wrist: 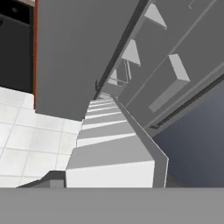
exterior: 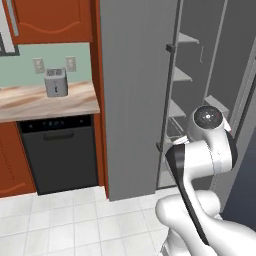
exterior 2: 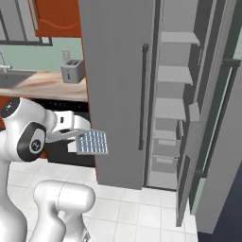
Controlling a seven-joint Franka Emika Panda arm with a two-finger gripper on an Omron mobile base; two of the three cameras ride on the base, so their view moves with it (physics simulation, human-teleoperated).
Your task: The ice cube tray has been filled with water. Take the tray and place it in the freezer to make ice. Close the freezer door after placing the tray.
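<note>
the gripper is clenched on the near end of the ice cube tray, which it holds in the air in front of the closed plain fridge door. the open freezer with its shelves lies at about two o'clock from the tray in the right base view. the tray's long axis points roughly to three o'clock, so i judge it must travel right, past the door's edge.

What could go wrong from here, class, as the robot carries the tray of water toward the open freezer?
1. The tray is held at one end and sticks out sideways, so water could spill.
2. It hangs in front of the closed fridge door; swinging right, it might clip that door's handle.
3. The freezer is narrow with close shelves, so a long tray may catch.
</note>
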